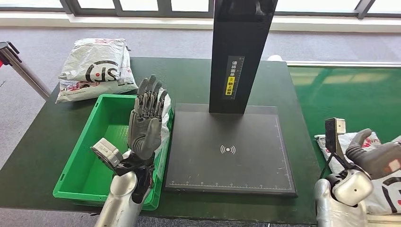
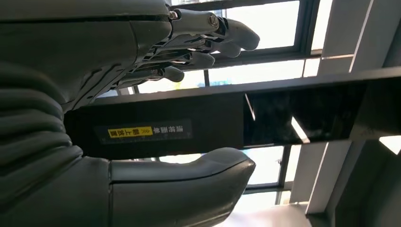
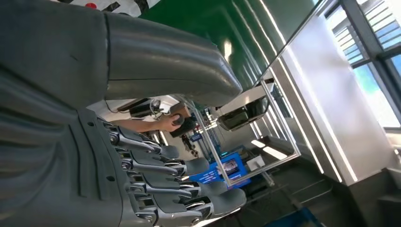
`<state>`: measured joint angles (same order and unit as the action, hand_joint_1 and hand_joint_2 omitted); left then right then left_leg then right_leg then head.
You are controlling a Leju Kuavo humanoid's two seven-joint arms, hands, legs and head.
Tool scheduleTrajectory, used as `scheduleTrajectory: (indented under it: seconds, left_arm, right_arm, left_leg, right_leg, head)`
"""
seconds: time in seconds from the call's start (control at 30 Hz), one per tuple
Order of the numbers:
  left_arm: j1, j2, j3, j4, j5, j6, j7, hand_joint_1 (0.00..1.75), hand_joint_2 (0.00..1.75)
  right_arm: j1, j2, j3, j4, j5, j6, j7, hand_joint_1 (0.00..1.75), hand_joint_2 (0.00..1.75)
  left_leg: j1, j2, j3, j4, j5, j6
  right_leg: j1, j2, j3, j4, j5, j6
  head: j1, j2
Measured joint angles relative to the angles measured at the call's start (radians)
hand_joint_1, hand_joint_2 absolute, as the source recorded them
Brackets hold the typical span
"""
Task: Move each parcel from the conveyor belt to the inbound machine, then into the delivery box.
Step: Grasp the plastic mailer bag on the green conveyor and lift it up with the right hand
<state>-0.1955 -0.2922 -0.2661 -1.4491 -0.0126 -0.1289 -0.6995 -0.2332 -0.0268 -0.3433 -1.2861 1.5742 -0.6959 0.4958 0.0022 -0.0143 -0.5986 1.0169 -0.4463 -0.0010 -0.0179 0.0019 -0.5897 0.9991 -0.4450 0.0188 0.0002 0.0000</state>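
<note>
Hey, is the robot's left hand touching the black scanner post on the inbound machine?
Apart. In the head view the left hand is raised over the green bin, with dark scanner platform showing between it and the post.

- The delivery box (image 1: 90,161) lies under the raised left hand (image 1: 146,120).
- The inbound machine (image 1: 229,151) sits just right of that hand.
- Two parcels lie beyond it, behind the box.
- Another parcel (image 1: 383,189) lies under the right hand (image 1: 378,158).

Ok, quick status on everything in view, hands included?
left hand: raised over the green bin, fingers apart, holding nothing
right hand: over a parcel on the belt, open
green bin: one parcel inside
scanner platform: bare
parcels on table: lying behind the bin
</note>
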Motion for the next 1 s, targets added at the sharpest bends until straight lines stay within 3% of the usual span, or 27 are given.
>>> scheduleTrajectory:
  seconds: [0.23,0.63,1.0]
  left_arm:
    - [-0.001,0.0,-0.008,0.018,0.001,-0.021,0.0,0.0,1.75]
    - [-0.001,0.005,-0.049,0.028,0.012,-0.009,0.0,0.0,1.75]
    - [0.0,0.005,-0.049,0.035,-0.016,-0.028,0.0,0.0,1.75]
  right_arm:
    - [0.003,-0.092,0.016,0.169,-0.009,0.0,-0.04,0.0,1.75]
    - [-0.017,-0.13,0.016,0.359,-0.003,-0.002,0.02,0.0,1.75]
    - [-0.139,-0.186,0.002,0.765,-0.005,0.017,0.119,0.0,1.75]
  left_leg:
    - [0.001,-0.002,0.0,-0.001,0.001,-0.001]
    - [0.001,-0.001,-0.001,-0.001,0.001,-0.001]
    - [0.001,-0.001,-0.001,0.0,0.001,-0.001]
  right_leg:
    - [0.002,-0.002,0.0,0.001,-0.001,0.001]
    - [0.001,-0.002,0.0,0.001,-0.001,0.001]
    - [0.001,-0.002,0.0,0.001,-0.001,0.001]
  head:
    - [0.0,0.0]
    - [0.0,0.0]
    - [0.0,0.0]
